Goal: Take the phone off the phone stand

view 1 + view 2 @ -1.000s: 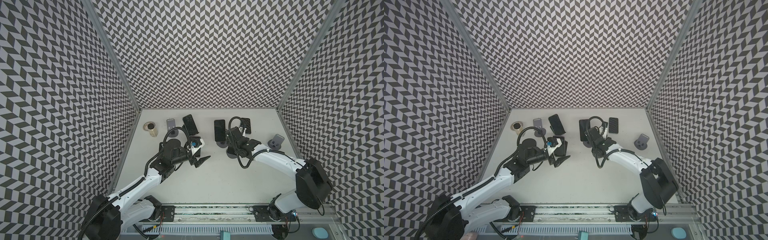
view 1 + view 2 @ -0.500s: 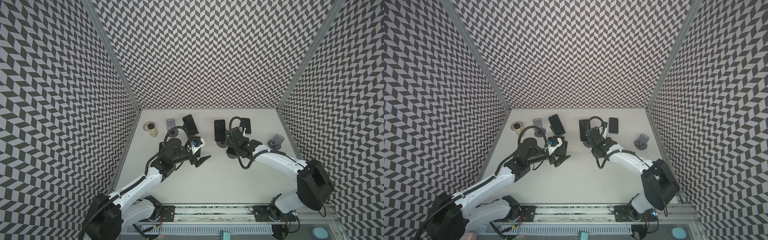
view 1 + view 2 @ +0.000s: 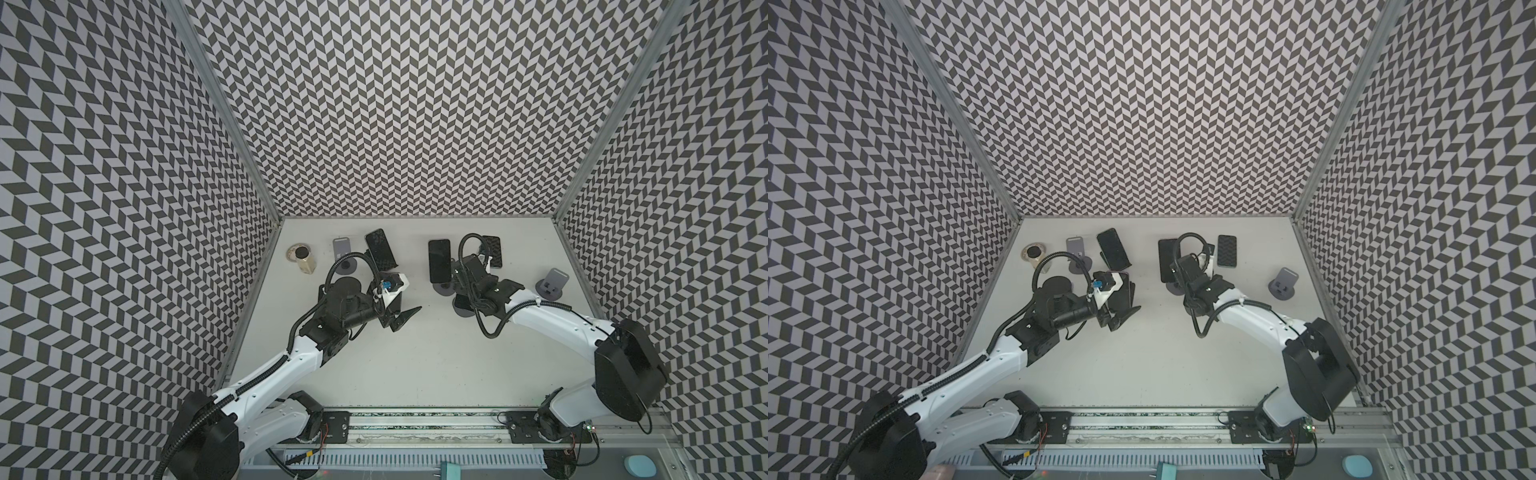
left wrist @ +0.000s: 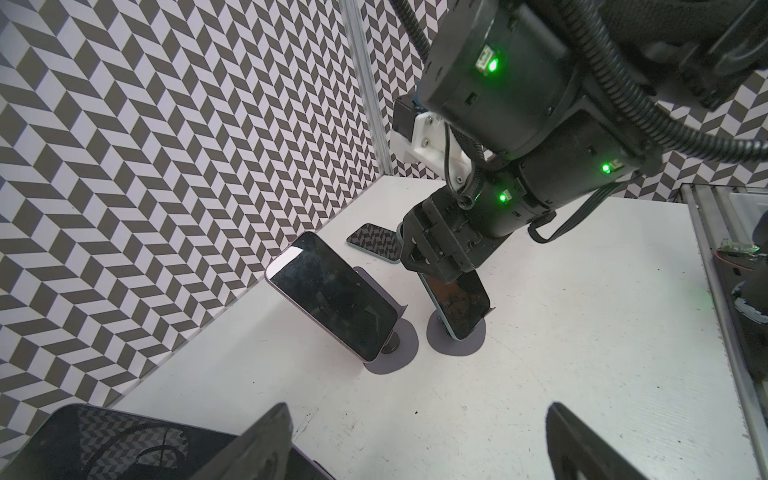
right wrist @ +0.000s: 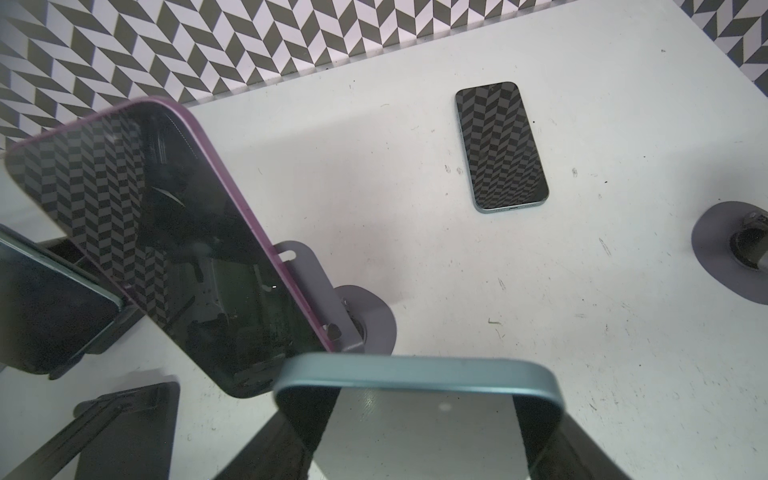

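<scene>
phone (image 4: 457, 307) on stand (image 4: 467, 348) clamped by right claw (image 4: 436, 271); left claw (image 4: 417, 413) wide apart, empty

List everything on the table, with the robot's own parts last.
table: one, white, centre.
small bottle: one, yellowish with dark cap, back left.
empty phone stands: two, grey, back left and right.
purple-edged phone: one, on a grey stand, back middle.
standing teal phone: one, on a grey stand beside it.
flat phone: one, teal-edged, lying back right.
propped phone: one, black screen, back left.
left gripper: one, black, open, empty.
right gripper: one, black, shut on the standing teal phone.
</scene>
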